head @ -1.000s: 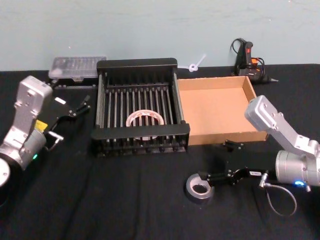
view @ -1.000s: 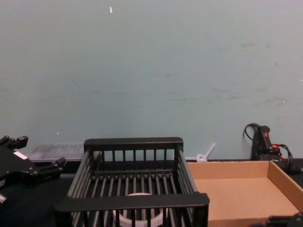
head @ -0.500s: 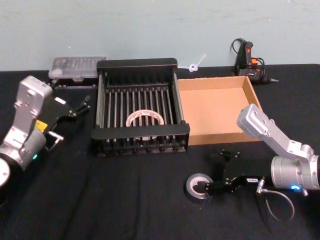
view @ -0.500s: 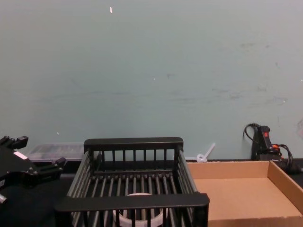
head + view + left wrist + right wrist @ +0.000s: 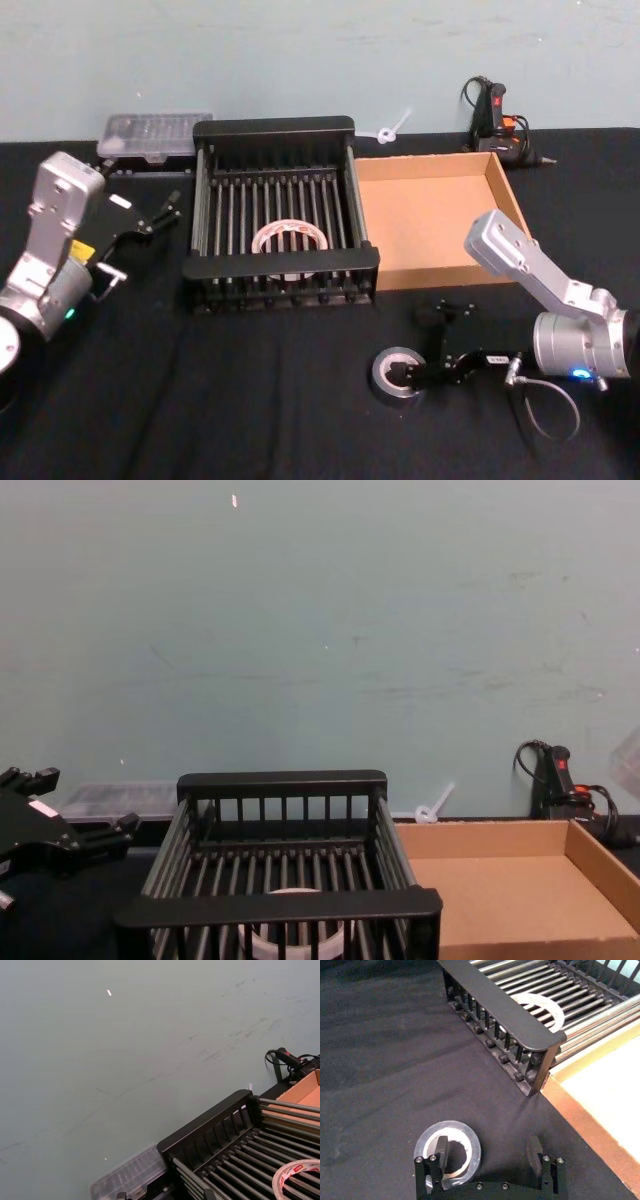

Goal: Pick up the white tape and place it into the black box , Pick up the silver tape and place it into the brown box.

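White tape [image 5: 290,238] lies flat in black box [image 5: 280,128]; silver tape [image 5: 394,374] flat before brown box [image 5: 505,195].

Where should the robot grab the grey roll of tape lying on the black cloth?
Probably its thick wall, from above. The dull grey-silver roll of tape lies flat on the black tablecloth with its hole facing up. The right gripper is open: one finger sits in the hole, the other beyond the roll's rim, so closing should pinch the wall.

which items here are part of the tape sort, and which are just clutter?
Job:
white tape, lying in the black box
silver tape on the cloth, right claw open, one finger inside its core
brown box
left claw held beside the black box

Clutter:
clear plastic case
glue gun
white plastic piece
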`<action>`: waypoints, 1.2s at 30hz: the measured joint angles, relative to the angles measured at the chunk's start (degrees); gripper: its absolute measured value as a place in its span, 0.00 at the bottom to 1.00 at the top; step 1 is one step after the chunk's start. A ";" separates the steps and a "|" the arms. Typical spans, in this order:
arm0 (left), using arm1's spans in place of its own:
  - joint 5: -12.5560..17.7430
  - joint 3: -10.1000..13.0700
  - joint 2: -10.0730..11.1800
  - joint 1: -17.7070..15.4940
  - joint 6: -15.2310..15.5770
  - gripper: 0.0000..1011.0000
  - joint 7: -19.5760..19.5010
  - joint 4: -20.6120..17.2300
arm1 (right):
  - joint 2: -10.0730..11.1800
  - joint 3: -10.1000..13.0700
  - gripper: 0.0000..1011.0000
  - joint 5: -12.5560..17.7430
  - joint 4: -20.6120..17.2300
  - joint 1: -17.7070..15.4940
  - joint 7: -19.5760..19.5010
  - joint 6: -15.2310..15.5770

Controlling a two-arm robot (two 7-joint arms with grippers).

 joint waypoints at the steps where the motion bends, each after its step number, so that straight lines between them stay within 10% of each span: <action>1: 0.00 0.00 0.00 0.00 0.00 0.99 0.00 0.00 | -0.06 -0.02 0.99 -0.02 0.08 0.05 -0.03 0.00; 36: 0.00 0.00 0.00 0.00 0.00 0.99 0.00 0.00 | -0.87 -0.49 0.88 -0.69 1.15 0.69 -0.39 0.46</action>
